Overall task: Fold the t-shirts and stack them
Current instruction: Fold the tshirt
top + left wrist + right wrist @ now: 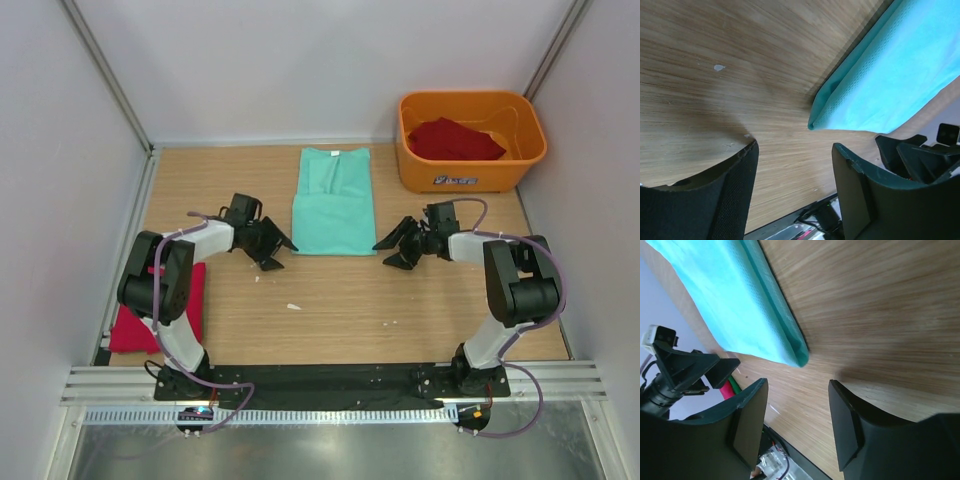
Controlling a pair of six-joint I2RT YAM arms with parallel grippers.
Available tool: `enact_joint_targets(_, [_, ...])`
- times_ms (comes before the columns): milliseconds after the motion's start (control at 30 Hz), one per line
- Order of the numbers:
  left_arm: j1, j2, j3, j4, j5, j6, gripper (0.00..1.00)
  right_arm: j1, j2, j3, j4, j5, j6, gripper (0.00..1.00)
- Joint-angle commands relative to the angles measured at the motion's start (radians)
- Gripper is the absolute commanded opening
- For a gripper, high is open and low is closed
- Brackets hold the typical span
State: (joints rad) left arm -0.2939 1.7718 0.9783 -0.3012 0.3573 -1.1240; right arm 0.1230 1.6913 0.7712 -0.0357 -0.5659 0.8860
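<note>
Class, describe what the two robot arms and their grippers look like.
The left arm and right arm have white links, chunky black joints and looping purple cables. The left gripper and right gripper are black, each with two broad tapering fingers.

matt cloth t-shirt (334, 203), grained wood table (330, 300)

Wooden table (330, 310) bears a teal t-shirt (335, 205), a red t-shirt (132, 330) and an orange tub (470, 172)
</note>
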Motion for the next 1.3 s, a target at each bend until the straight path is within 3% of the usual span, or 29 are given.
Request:
enact_joint_targets(0, [0.004, 0.020, -0.030, 0.071, -0.055, -0.071, 0.61, -0.003, 0.002, -0.001, 0.123, -0.003, 0.062, 0.57])
enact_joint_targets(467, [0.006, 0.121, -0.046, 0.106, -0.027, -0.183, 0.49, -0.003, -0.002, -0.045, 0.151, 0.040, 0.099, 0.54])
enact_joint_targets(800, [0.024, 0.167, -0.017, 0.134, -0.030, -0.157, 0.26, 0.010, 0.030, -0.070, 0.203, 0.040, 0.148, 0.54])
enact_joint_targets(1067, [0.029, 0.175, 0.000, 0.132, -0.020, -0.142, 0.20, 0.015, 0.102, -0.073, 0.261, 0.047, 0.200, 0.53])
enact_joint_targets(1200, [0.029, 0.187, 0.007, 0.132, -0.014, -0.134, 0.14, 0.015, 0.123, -0.075, 0.276, 0.063, 0.217, 0.51])
enact_joint_targets(1267, [0.030, 0.190, 0.011, 0.134, -0.009, -0.131, 0.07, 0.017, 0.136, -0.069, 0.280, 0.077, 0.211, 0.42])
